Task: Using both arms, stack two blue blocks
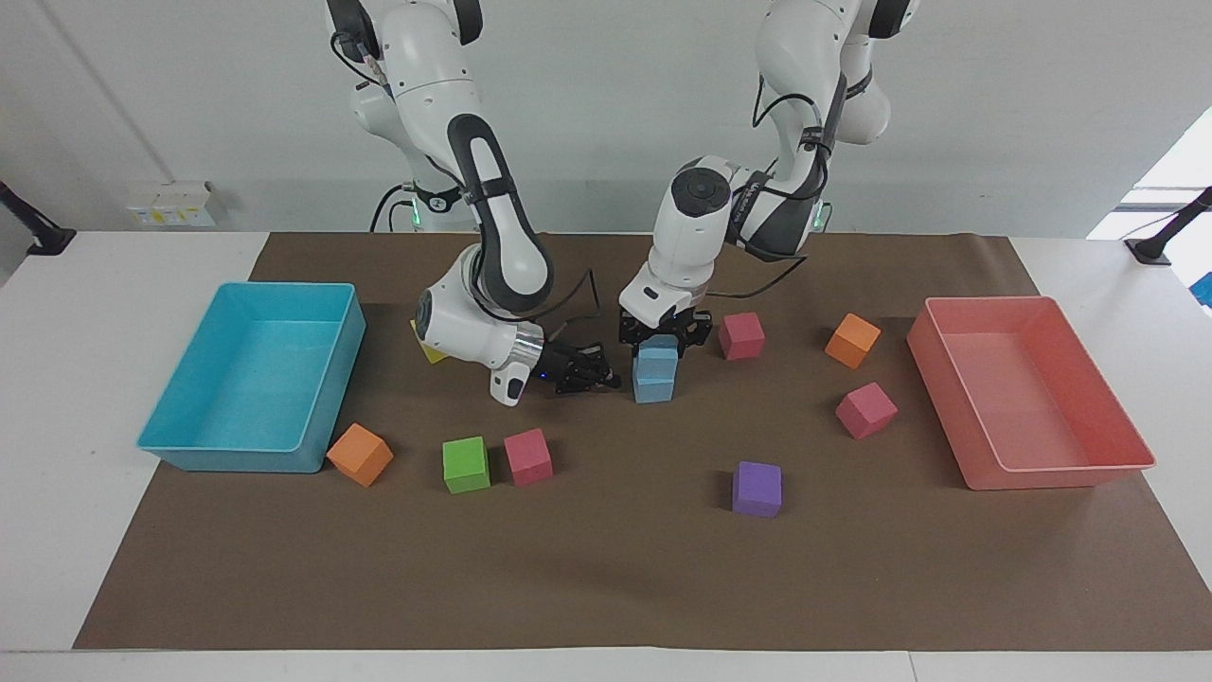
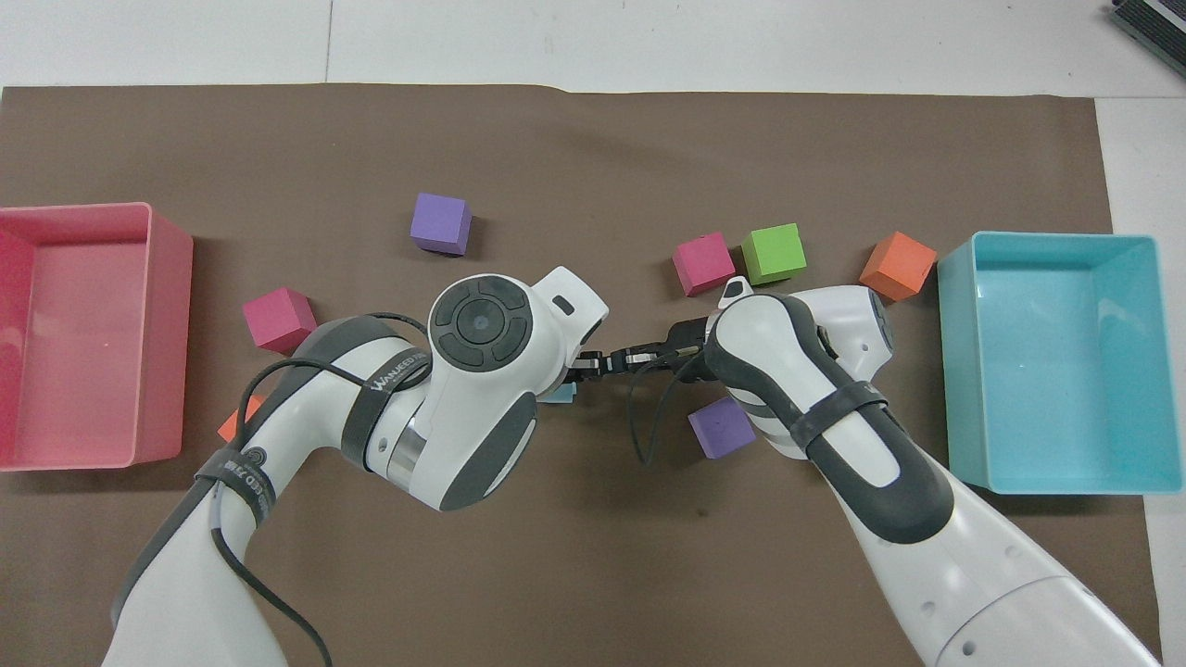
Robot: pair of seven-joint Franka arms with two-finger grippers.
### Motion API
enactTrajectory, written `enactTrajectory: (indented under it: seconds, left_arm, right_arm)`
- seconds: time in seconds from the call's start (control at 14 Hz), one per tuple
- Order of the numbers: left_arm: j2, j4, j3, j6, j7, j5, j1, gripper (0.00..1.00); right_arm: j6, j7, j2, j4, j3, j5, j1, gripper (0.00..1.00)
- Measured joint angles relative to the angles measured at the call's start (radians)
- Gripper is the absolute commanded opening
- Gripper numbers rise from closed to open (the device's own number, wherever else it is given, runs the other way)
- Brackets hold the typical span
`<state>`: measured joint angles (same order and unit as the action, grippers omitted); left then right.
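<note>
At the middle of the brown mat [image 1: 606,578] that covers the bench [image 1: 123,275], the two blue blocks [image 1: 655,373] stand stacked one on the other, the upper cube squarely on the lower one. The left end effector [image 1: 665,337] points straight down over the stack, its fingers apart at either side of the upper blue block; whether they touch its faces cannot be told. In the overhead view the left arm's wrist covers the stack, and only a sliver of blue [image 2: 560,396] shows at its edge. The right end effector [image 1: 606,375] lies low over the mat, just beside the stack toward the right arm's end of the bench, pointing sideways at the blocks with its fingertips pressed together and nothing between them. A turquoise tray [image 1: 194,445] sits at the right arm's end and a pink tray [image 1: 1060,474] at the left arm's end. Orange, green, magenta and purple cubes are scattered over the mat well apart from the stack, among them a purple cube [image 1: 757,489] farther from the robots than the stack.
</note>
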<state>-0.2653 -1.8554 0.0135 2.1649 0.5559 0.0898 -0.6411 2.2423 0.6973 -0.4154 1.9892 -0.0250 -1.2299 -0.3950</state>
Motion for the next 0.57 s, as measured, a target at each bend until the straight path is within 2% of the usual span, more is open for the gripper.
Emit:
enactTrajectory:
  seconds: [0.07,0.14,0.21,0.29,0.36,0.5,0.57]
  left_arm:
    - [0.0,0.0,0.0,0.0,0.0,0.003,0.0,0.81]
    - [0.0,0.0,0.0,0.001,0.0,0.006,0.0,1.0]
    - [0.0,0.001,0.0,0.003,0.0,0.007,0.0,1.0]
    - [0.0,0.002,0.0,0.004,0.0,0.007,0.0,1.0]
    - [0.001,0.004,0.0,0.005,0.0,0.007,0.0,1.0]
    - [0.006,0.02,-0.004,0.006,0.0,0.007,0.0,1.0]
    - [0.016,0.03,-0.008,0.005,0.0,0.007,0.0,1.0]
  right_arm:
    - [0.001,-0.012,0.006,-0.005,-0.003,0.043,0.001,0.0]
    - [0.001,-0.052,0.017,-0.013,-0.005,0.099,0.005,0.0]
    - [0.001,-0.097,0.029,-0.024,-0.005,0.147,0.008,0.0]
    - [0.001,-0.14,0.04,-0.033,-0.006,0.19,0.009,0.05]
    - [0.001,-0.168,0.048,-0.041,-0.007,0.214,0.009,0.16]
    - [0.001,-0.181,0.054,-0.046,-0.01,0.238,0.009,0.55]
    - [0.002,-0.181,0.055,-0.048,-0.013,0.258,0.01,1.0]
